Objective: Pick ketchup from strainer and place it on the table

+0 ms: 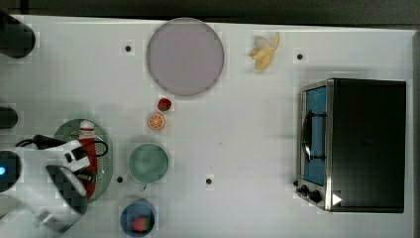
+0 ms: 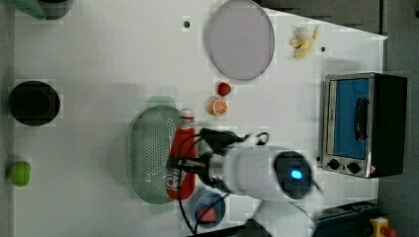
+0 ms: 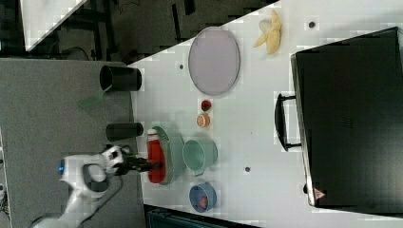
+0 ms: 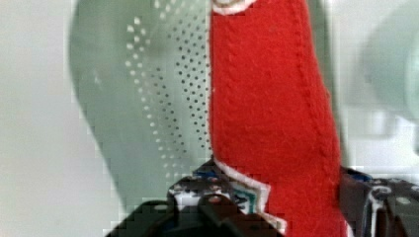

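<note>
Surroundings, left to right in the top view: the pale green strainer sits at the far left of the white table, partly covered by the white arm. To its right stands a round green bowl, with a blue bowl holding something red below it in the top view. Above the green bowl lie an orange slice and a strawberry, then the round lilac plate. Further right is a peeled banana, and at the far right a toaster oven, well apart from the rest.

The ketchup is held above the strainer over its right side in the left view, next to the green bowl. Its long axis follows the strainer's length, white cap towards the orange slice.

The bottle looks soft and felt-like with stitched seams in the wrist view, red-bodied with a white printed label. The strainer is an oval plastic basin with a perforated middle.

The gripper is clenched around the ketchup at its label end, a finger on either side.
</note>
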`<state>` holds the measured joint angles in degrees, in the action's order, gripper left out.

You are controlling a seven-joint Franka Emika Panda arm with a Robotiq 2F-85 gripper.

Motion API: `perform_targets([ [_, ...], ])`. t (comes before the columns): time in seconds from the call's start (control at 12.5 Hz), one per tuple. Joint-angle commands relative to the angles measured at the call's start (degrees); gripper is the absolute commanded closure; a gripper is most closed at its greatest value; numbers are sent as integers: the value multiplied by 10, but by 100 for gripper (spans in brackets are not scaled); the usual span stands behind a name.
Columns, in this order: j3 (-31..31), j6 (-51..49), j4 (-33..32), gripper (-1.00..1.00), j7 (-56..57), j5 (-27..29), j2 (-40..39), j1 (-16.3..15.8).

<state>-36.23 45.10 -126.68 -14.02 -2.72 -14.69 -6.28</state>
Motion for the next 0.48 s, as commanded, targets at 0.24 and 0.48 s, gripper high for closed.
perform_targets([
  [0.24, 21, -103, 52, -25, 134, 30, 91, 61],
  [0.48, 85, -119, 57, -25, 222, 30, 111, 99],
])
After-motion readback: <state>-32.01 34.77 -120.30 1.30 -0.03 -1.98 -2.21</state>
